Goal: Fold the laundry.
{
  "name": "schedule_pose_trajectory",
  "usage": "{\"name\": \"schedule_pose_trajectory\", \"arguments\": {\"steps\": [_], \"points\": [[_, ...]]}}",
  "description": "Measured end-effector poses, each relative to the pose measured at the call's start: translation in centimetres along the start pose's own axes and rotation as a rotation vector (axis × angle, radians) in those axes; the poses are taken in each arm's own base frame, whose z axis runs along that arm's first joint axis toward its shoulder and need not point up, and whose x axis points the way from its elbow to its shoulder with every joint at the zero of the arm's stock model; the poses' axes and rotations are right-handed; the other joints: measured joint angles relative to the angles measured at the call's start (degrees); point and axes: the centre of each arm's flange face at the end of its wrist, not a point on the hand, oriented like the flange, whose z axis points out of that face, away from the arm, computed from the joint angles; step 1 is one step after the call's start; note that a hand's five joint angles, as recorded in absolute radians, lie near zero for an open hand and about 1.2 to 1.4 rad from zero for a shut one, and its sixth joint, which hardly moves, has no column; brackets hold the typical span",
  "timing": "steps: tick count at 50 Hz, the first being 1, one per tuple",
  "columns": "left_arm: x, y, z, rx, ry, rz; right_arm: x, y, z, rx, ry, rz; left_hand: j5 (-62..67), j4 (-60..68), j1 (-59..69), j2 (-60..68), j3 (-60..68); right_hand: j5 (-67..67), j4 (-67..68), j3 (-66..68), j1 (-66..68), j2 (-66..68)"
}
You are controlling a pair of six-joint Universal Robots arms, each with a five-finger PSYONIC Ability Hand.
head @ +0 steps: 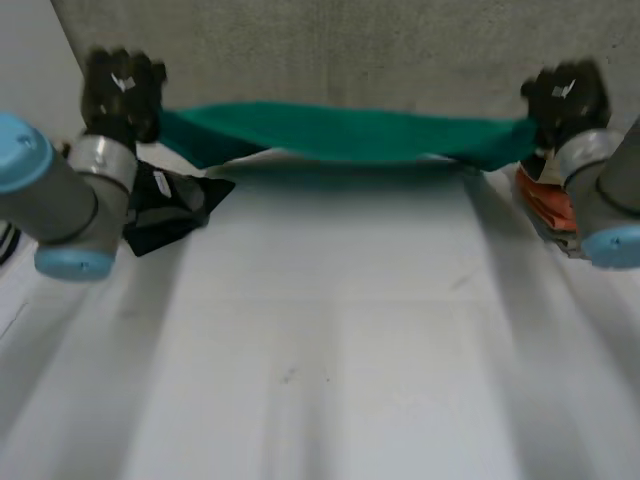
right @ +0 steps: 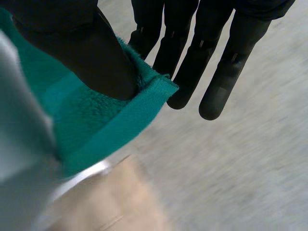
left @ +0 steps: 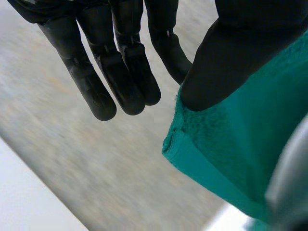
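Note:
A green towel (head: 340,135) hangs stretched between my two hands above the far edge of the white table (head: 330,350). My left hand (head: 122,95) holds its left end: in the left wrist view the thumb (left: 231,62) presses a corner of the green towel (left: 231,144) while the fingers (left: 120,72) stand straight beside it. My right hand (head: 565,100) holds the right end. There the thumb (right: 91,57) pins the folded corner of the towel (right: 96,120), with the fingers (right: 211,62) straight behind it.
A black garment (head: 170,205) lies on the table under my left arm. A folded orange and red cloth (head: 545,205) lies by my right arm. A grey wall (head: 350,50) rises behind the table.

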Motion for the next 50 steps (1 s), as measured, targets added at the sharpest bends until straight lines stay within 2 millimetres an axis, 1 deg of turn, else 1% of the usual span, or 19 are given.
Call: {"name": "schedule_pose_trajectory", "arguments": {"steps": [4, 5, 8, 9, 10, 13, 15, 16, 18, 22, 24, 27, 32, 33, 36, 41, 42, 47, 50], "points": [[1.7, 1.9, -2.5, -0.102, 0.073, 0.022, -1.8, 2.5, -1.4, -0.111, -0.085, 0.004, 0.00, 0.00, 0.00, 0.00, 0.00, 0.00, 0.00, 0.00, 0.00, 0.00], [2.2, 2.4, -3.7, -0.150, 0.106, 0.044, -2.5, 3.4, -2.3, -0.165, -0.125, 0.002, 0.00, 0.00, 0.00, 0.00, 0.00, 0.00, 0.00, 0.00, 0.00, 0.00], [2.8, 2.9, -5.9, -0.234, 0.166, 0.098, -3.1, 4.3, -3.9, -0.245, -0.183, -0.008, 0.00, 0.00, 0.00, 0.00, 0.00, 0.00, 0.00, 0.00, 0.00, 0.00], [2.9, 2.9, -7.5, -0.292, 0.208, 0.141, -3.4, 4.6, -5.4, -0.305, -0.227, -0.024, 0.00, 0.00, 0.00, 0.00, 0.00, 0.00, 0.00, 0.00, 0.00, 0.00], [2.9, 2.9, -8.1, -0.312, 0.223, 0.156, -3.4, 4.7, -5.7, -0.319, -0.237, -0.028, 0.00, 0.00, 0.00, 0.00, 0.00, 0.00, 0.00, 0.00, 0.00, 0.00], [2.8, 2.4, -12.7, -0.459, 0.349, 0.263, -3.1, 4.3, -9.6, -0.443, -0.336, -0.091, 0.00, 0.01, 0.00, 0.00, 0.00, 0.00, 0.00, 0.00, 0.00, 0.00], [2.7, 2.0, -14.8, -0.520, 0.407, 0.302, -2.6, 4.0, -11.3, -0.492, -0.376, -0.126, 0.00, 0.01, 0.00, 0.00, 0.00, 0.00, 0.00, 0.00, 0.00, 0.00], [2.4, 1.3, -17.0, -0.578, 0.465, 0.333, -1.9, 3.7, -13.1, -0.539, -0.412, -0.165, 0.00, 0.01, 0.00, 0.00, 0.00, 0.00, 0.00, 0.00, 0.00, 0.00], [2.0, 0.3, -19.9, -0.646, 0.537, 0.362, -0.8, 3.2, -15.5, -0.594, -0.459, -0.222, 0.00, 0.01, 0.00, 0.00, 0.00, 0.00, 0.00, 0.00, 0.00, 0.00], [1.4, -1.7, -23.4, -0.695, 0.606, 0.384, 0.7, 2.6, -18.8, -0.651, -0.517, -0.303, 0.00, 0.02, 0.00, 0.00, 0.00, 0.00, 0.00, 0.00, 0.00, 0.00], [1.1, -2.4, -23.9, -0.682, 0.604, 0.386, 1.1, 2.5, -19.6, -0.655, -0.529, -0.322, 0.00, 0.02, 0.00, 0.00, 0.00, 0.00, 0.00, 0.00, 0.00, 0.00], [1.0, -2.8, -23.1, -0.620, 0.558, 0.386, 1.3, 2.6, -19.6, -0.632, -0.513, -0.317, 0.00, 0.02, 0.00, 0.00, 0.00, 0.00, 0.00, 0.00, 0.00, 0.00], [1.2, -2.3, -19.6, -0.505, 0.453, 0.371, 0.8, 3.4, -17.3, -0.565, -0.449, -0.261, 0.00, 0.02, 0.00, 0.00, 0.00, 0.00, 0.00, 0.00, 0.00, 0.00], [1.4, -1.9, -18.4, -0.476, 0.424, 0.361, 0.7, 3.6, -16.7, -0.550, -0.437, -0.251, 0.00, 0.02, 0.00, 0.00, 0.00, 0.00, 0.00, 0.00, 0.00, 0.00], [2.0, -0.7, -15.5, -0.427, 0.369, 0.337, -0.5, 4.1, -13.3, -0.453, -0.370, -0.200, -0.01, 0.02, 0.00, 0.00, 0.00, 0.00, 0.01, 0.00, 0.00, 0.00], [3.3, 1.4, -11.1, -0.388, 0.298, 0.324, -2.1, 4.7, -9.0, -0.343, -0.296, -0.185, -0.01, 0.03, 0.00, 0.00, 0.00, 0.00, 0.00, 0.00, 0.00, 0.00], [3.4, 1.5, -10.9, -0.387, 0.294, 0.325, -2.1, 4.8, -8.9, -0.340, -0.293, -0.185, -0.01, 0.03, 0.00, 0.00, 0.00, 0.00, 0.00, 0.00, 0.00, 0.00], [4.8, 3.9, -6.5, -0.372, 0.206, 0.345, -3.3, 6.3, -4.6, -0.273, -0.208, -0.208, -0.01, 0.03, 0.00, 0.00, 0.00, 0.00, 0.00, 0.00, 0.00, 0.00], [5.3, 5.0, -4.8, -0.368, 0.177, 0.354, -3.6, 7.0, -3.1, -0.254, -0.174, -0.219, -0.01, 0.03, 0.00, 0.00, 0.00, 0.00, 0.00, 0.00, 0.00, 0.00]]}}
